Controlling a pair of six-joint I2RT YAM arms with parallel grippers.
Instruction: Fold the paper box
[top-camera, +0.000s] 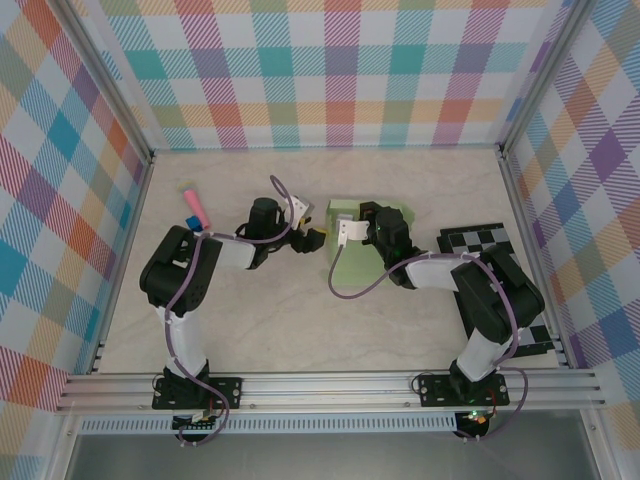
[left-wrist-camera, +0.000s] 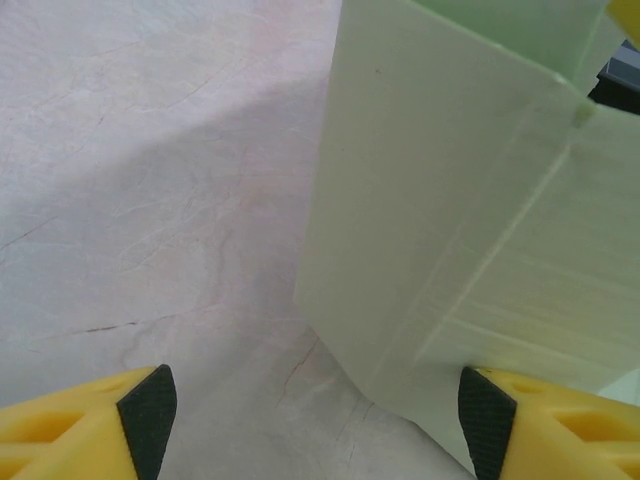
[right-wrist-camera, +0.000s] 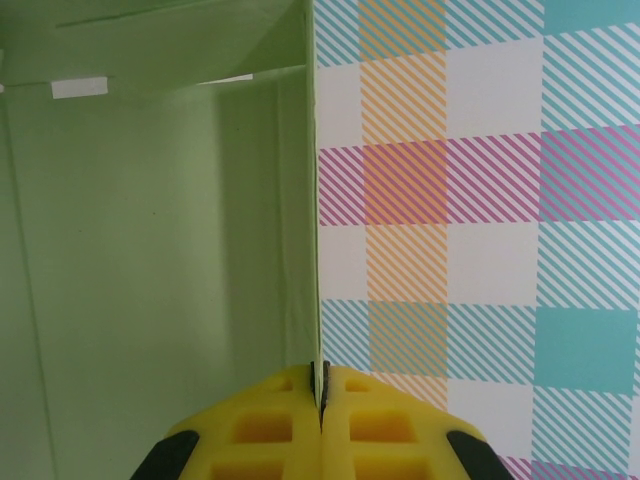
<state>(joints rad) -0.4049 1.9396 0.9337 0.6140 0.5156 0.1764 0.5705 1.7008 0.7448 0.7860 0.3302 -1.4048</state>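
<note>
The paper box (top-camera: 362, 262) is pale green card, partly raised, lying mid-table. In the left wrist view one upright panel of the box (left-wrist-camera: 470, 200) rises at the right, its lower corner reaching between my fingers. My left gripper (left-wrist-camera: 318, 425) is open, and its right pad (left-wrist-camera: 487, 418) is at the card's face while the left pad (left-wrist-camera: 148, 420) is over bare table. From above, the left gripper (top-camera: 318, 238) sits just left of the box. My right gripper (right-wrist-camera: 320, 388) is shut on the thin edge of a box wall (right-wrist-camera: 150, 250), seen from the inside.
A pink-and-blue stick (top-camera: 194, 207) lies at the back left. A black-and-white checkered board (top-camera: 480, 240) lies right of the box under the right arm. Plaid walls enclose three sides, with metal rails (top-camera: 330, 385) along the near edge.
</note>
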